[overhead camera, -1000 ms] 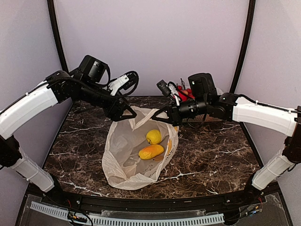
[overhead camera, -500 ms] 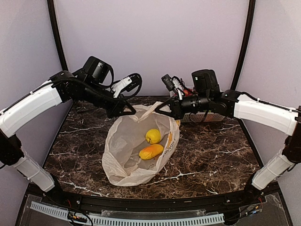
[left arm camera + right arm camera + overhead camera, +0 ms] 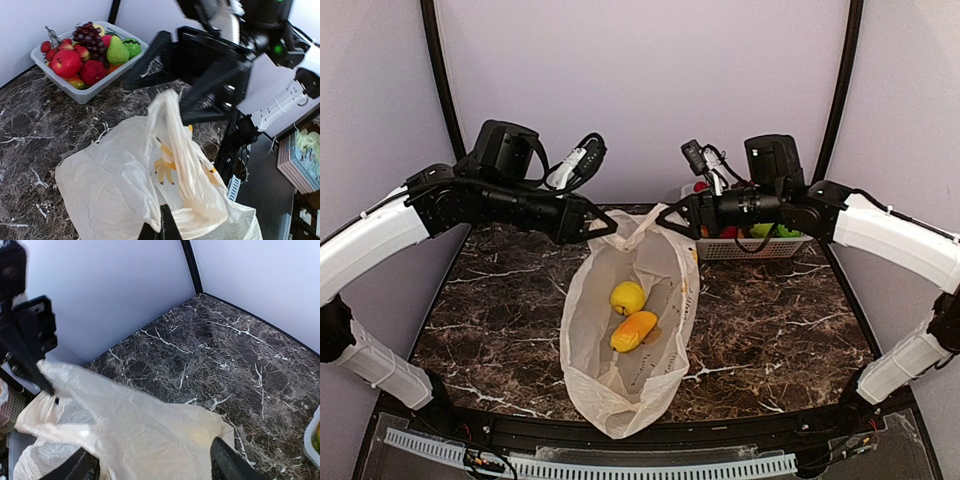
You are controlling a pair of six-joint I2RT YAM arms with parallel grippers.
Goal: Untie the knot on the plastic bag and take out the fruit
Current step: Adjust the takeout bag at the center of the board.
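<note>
- The plastic bag [image 3: 620, 385] is laid lengthways on the tabletop [image 3: 770, 330], with its closed end toward the near edge and its mouth raised at the far end, between the two arms.
- No tied knot can be made out at the mouth. The rim is spread open and a handle loop [image 3: 166, 117] stands up from it, so the untying is judged done.
- The fruit [image 3: 628, 297] inside is seen through the opening: a yellow piece and, just nearer, an orange piece [image 3: 635, 331], close against each other.
- The left fingers [image 3: 165, 225] are drawn narrow on a bunch of the bag's rim, and the mouth is held up by them.
- The right fingers [image 3: 225, 466] are spread wide. Bag plastic lies between them but is not pinched.
- A white basket [image 3: 760, 247] filled with other fruit is set at the far right of the tabletop, near the right arm.
- The step in hand is judged to be the widening of the mouth, just ahead of the taking out. Two pieces are not yet removed.
- For the next move, the rim should be kept raised on the left side while the right fingers are lowered through the mouth onto the yellow piece. They should be closed without loose plastic being gathered in, and the smooth round fruit may slip.
</note>
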